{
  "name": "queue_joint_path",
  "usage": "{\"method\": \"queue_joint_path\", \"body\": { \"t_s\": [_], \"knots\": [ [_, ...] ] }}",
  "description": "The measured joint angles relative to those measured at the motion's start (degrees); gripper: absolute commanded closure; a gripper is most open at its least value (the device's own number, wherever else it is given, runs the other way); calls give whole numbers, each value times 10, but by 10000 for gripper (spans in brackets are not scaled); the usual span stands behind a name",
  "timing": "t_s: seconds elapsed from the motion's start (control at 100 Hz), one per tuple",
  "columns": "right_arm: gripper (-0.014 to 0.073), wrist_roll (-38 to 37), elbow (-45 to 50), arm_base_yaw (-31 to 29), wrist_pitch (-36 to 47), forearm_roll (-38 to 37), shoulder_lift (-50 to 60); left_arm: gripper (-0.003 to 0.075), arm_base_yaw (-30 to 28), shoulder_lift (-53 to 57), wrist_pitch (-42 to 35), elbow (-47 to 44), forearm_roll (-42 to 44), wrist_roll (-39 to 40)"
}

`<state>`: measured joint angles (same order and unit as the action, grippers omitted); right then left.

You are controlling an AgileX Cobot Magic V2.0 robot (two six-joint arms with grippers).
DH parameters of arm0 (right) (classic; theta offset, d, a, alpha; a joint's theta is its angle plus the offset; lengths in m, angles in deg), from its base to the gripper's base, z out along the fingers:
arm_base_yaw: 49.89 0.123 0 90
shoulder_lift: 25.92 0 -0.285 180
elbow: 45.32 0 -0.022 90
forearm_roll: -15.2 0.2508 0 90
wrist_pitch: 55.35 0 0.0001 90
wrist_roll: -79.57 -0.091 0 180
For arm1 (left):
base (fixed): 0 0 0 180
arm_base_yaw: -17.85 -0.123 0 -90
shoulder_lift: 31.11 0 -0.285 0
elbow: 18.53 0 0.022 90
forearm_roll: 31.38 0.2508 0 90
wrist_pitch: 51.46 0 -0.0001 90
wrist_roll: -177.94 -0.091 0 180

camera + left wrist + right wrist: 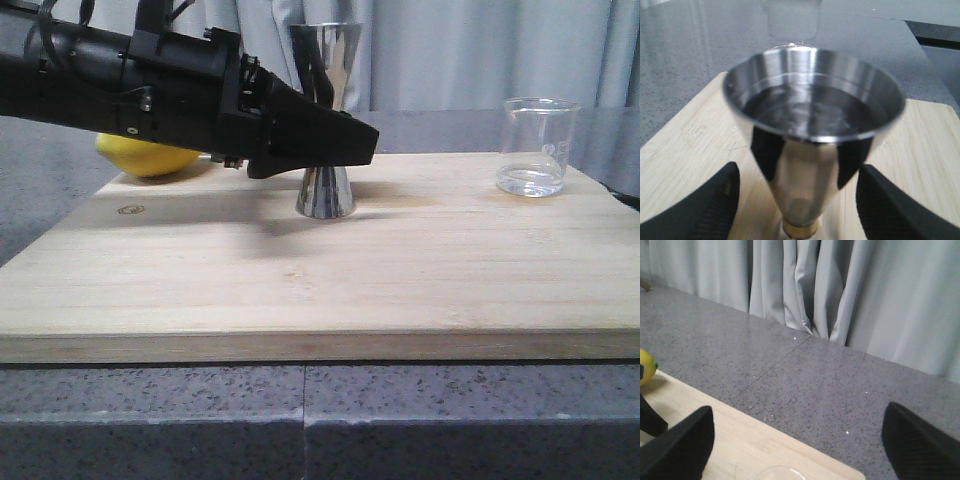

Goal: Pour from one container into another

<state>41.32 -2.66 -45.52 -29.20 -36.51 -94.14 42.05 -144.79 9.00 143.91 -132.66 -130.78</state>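
Steel dominates what we see: a tall mirror-polished hourglass-shaped jigger (326, 120) with a thin gold band at its waist stands upright near the middle of the far half of a pale wooden cutting board (320, 280). From the left wrist camera we look down into its upper cup (812, 107), which holds liquid close to the brim. Our left gripper (330, 140), black and bulky, reaches in from the left at the jigger's waist height. Its two textured black fingers (700, 210) sit spread apart on either side of the jigger's stem, with board showing between each finger and the steel, so we read it as parted and holding nothing.

Over at the board's far right corner we find a small clear glass beaker (538, 146) with straight sides and faint printed marks, upright, with a little clear liquid at its bottom. It stands well apart from the jigger. Our right gripper (800, 440) shows only in its own wrist camera, where its black fingers (920, 440) are wide apart and empty, with the beaker's rim (777, 473) just visible between them.

Behind the left arm a yellow lemon (145, 155) rests at the board's far left edge. The board lies on a grey speckled countertop (300, 420), and pale grey curtains (840, 290) hang behind.
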Motion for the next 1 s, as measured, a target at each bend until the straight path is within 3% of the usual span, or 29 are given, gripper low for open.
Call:
{"method": "queue_joint_path", "body": {
  "t_s": [0.31, 0.52, 0.78, 1.0],
  "knots": [
    [-24, -8, 0, 0, -29, 0, 50, 253, 0, 42, -41, 0, 73, 79],
    [-24, -59, 0, -1, -65, 0, 76, 253, -9, 84, -49, 0, 168, 177],
    [-24, -100, 0, 2, -104, 0, 97, 253, -35, 174, -57, 1, 329, 345],
    [-24, -130, -7, 36, -174, 0, 106, 253, -36, 279, -95, 1, 515, 568]
  ]
}}
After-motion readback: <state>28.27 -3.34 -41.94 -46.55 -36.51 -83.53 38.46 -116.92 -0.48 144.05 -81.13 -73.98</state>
